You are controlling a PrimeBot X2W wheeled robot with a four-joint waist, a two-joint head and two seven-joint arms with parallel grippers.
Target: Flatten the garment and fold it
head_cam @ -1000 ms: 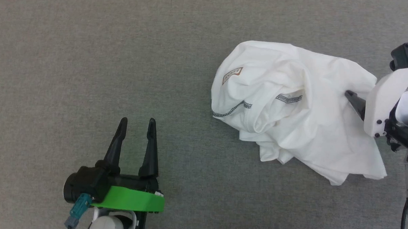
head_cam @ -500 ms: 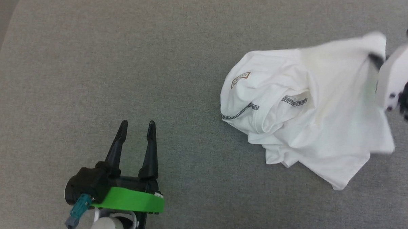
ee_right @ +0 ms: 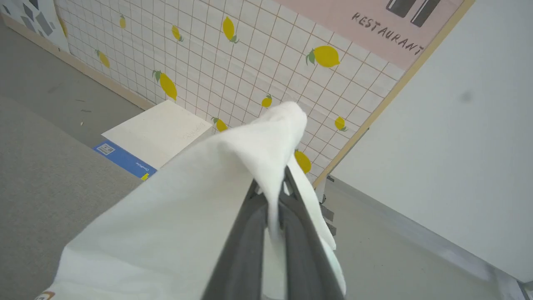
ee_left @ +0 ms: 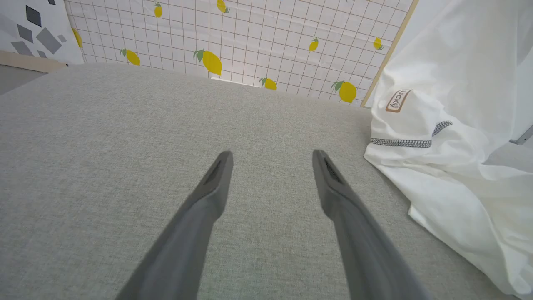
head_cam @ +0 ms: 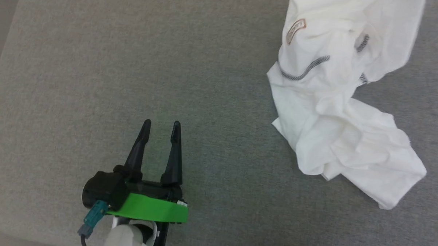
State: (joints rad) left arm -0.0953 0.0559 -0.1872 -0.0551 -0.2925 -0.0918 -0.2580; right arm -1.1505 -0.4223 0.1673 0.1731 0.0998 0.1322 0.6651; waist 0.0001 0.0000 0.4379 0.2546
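The garment (head_cam: 335,108), a white T-shirt with grey zigzag stitching and a brown-bordered patch, hangs from the top right of the head view, its lower part crumpled on the grey surface. In the right wrist view my right gripper (ee_right: 272,187) is shut on a fold of the garment (ee_right: 258,146), lifted well above the surface. My left gripper (head_cam: 160,128) stands open over bare grey surface, left of the garment, nothing between its fingers. The left wrist view shows those open fingers (ee_left: 216,179) with the garment (ee_left: 454,158) at the right.
The grey cushioned surface (head_cam: 129,68) spreads wide to the left; its edge runs along the far left and lower left. Beyond it stand a lemon-patterned tiled wall (ee_left: 250,37) and a white box (ee_right: 158,131) with a blue side on the floor.
My right gripper shut on the garment's edge and lifted it up and away, stretching the shirt upward. The head camera shifted too. The left gripper stayed open.
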